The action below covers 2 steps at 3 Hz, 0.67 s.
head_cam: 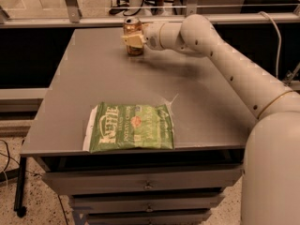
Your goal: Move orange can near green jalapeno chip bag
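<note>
At the far edge of the matte grey table (89,78), the orange can (132,28), gold-toned and silver-topped, stands upright, well apart from the flat, crinkled green jalapeno chip bag (131,133), with the gripper (134,39) at its front, hold impossible to tell, on a smooth cream arm (225,60) stretched leftwards.

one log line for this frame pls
pincer: at orange can | can: upright, table far side | green jalapeno chip bag: flat, front edge
</note>
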### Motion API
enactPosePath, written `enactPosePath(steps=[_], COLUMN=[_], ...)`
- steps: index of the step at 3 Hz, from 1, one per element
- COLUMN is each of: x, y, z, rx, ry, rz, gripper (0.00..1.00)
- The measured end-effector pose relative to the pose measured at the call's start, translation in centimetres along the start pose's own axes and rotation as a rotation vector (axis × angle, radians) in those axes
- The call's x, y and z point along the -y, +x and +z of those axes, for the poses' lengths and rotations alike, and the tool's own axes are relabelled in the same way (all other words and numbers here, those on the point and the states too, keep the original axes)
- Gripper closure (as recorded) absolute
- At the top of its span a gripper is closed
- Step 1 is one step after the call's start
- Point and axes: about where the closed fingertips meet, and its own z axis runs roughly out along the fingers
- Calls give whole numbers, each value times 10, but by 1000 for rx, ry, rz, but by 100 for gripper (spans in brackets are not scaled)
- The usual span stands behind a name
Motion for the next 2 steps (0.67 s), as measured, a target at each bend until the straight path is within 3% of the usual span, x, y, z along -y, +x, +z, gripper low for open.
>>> enactPosePath(steps=[1,2], x=[-12,-49], y=[-3,-19], z=[-19,-49], rx=[-10,-25], ry=[-18,-87], rz=[5,1], gripper=[87,100])
